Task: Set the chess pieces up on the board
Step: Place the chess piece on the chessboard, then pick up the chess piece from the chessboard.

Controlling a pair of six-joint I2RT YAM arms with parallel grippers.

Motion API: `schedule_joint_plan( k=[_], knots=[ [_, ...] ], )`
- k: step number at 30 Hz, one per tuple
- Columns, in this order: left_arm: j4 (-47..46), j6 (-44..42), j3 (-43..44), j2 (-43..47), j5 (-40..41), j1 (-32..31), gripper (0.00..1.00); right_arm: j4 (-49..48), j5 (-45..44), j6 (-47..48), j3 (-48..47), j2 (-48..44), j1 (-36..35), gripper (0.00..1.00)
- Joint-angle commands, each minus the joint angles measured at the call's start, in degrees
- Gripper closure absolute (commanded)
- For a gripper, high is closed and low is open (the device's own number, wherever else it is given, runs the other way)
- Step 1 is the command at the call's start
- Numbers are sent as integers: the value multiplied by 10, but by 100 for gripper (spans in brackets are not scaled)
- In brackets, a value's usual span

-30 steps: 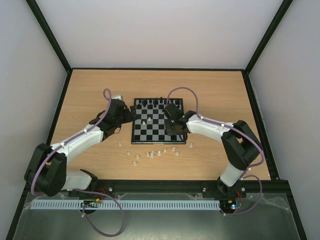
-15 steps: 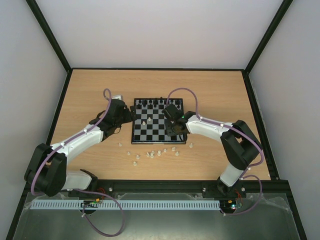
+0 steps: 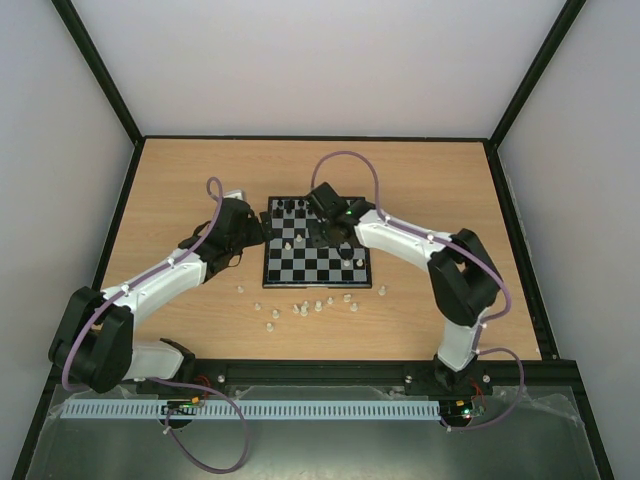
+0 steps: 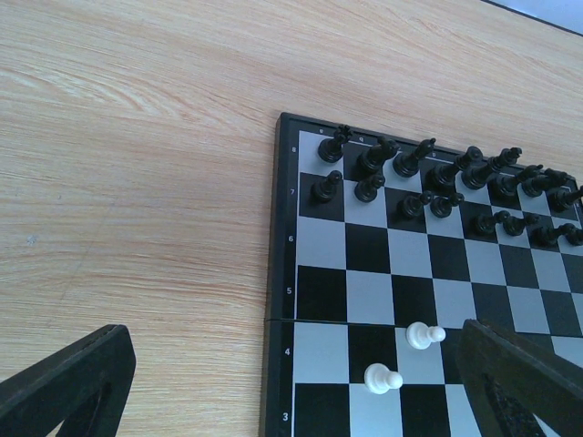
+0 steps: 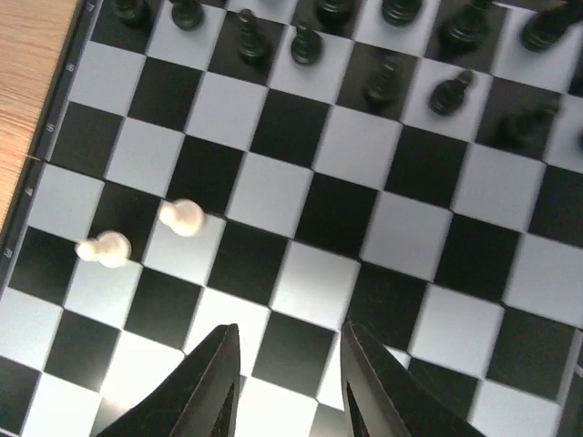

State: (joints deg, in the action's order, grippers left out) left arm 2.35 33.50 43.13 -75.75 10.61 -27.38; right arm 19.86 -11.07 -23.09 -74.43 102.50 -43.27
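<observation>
A pale wooden table (image 3: pixel 200 170) is sitting inside a booth of plain white walls (image 3: pixel 320 60) edged with black frame bars (image 3: pixel 95 70). The board (image 3: pixel 300 268) is lying at the table's middle, with black pieces (image 3: pixel 290 205) lining its far edge. Most white pieces (image 3: pixel 305 305) are lying scattered on the wood just near of the board, while two pawns (image 3: pixel 293 241) are standing on its left half. The left gripper (image 3: pixel 258 232) is hovering at the board's left edge. The right gripper (image 3: pixel 315 238) is reaching over the board's far middle.

The overhead view is taking in both arms and the loose pieces, but it is not showing how the jaws stand. The left wrist view is showing its jaws spread wide with nothing between them. It is also picking out the black pieces in two rows and the numbers (image 4: pixel 292 239) printed down the board's margin. The right wrist view is showing its jaws parted above the squares and gripping nothing, with the two pawns standing off to their left.
</observation>
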Motion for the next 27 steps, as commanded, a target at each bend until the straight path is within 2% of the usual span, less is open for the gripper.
schedule_joint_plan(
  k=[1,12,27],
  knots=[
    [12,3,14,16,15,-3,1,36,14,12,-64,68,-11,69],
    [12,10,1,61,34,-2,0,62,29,16,-190,174,-14,69],
    [14,9,1,67,34,-2,0,65,39,16,-215,211,-22,70]
  ],
)
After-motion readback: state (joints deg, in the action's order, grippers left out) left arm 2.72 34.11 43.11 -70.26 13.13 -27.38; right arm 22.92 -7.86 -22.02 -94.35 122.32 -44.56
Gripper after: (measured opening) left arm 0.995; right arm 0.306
